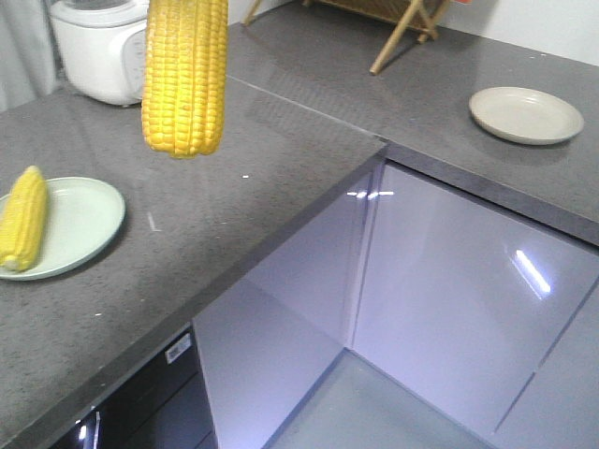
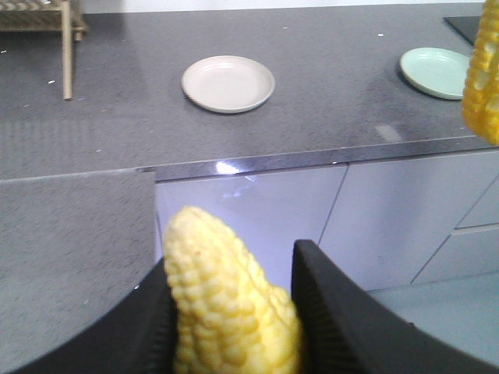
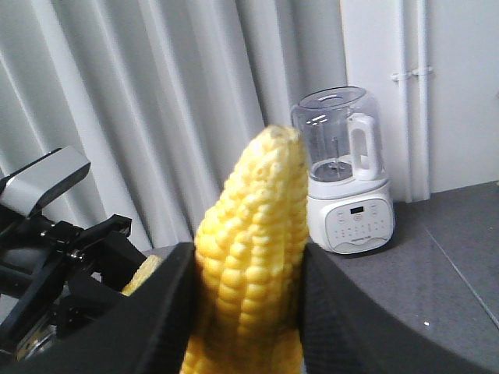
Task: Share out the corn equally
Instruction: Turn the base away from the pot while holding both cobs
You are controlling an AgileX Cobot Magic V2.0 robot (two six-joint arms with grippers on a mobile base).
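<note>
Running in an L, the grey counter point(image 1: 281, 187) tops glossy pale cabinets point(image 1: 440, 281). A white blender stands at its far left, and a wooden rack point(image 1: 402, 23) sits at the back. The right wrist view shows the white blender point(image 3: 347, 183) on the counter before a pale curtain point(image 3: 156, 117).

A green plate point(image 1: 84, 220) lies near the counter's left end, with a beige plate point(image 1: 526, 114) well apart on the right wing. The plate cob point(image 1: 23, 220) rests along the green plate's left rim, tip pointing away.

A hanging cob point(image 1: 184, 75) hangs upright above the counter in the front view. Its top is cut off, so I cannot tell which gripper holds it.

The left gripper point(image 2: 232, 261) is closed onto the left cob point(image 2: 226, 327), black fingers point(image 2: 335, 312) pressing both sides, tapered tip standing out beyond them. The right gripper point(image 3: 248, 253) likewise clamps the right cob point(image 3: 253, 226), its fingers point(image 3: 156, 312) tight on either flank.
</note>
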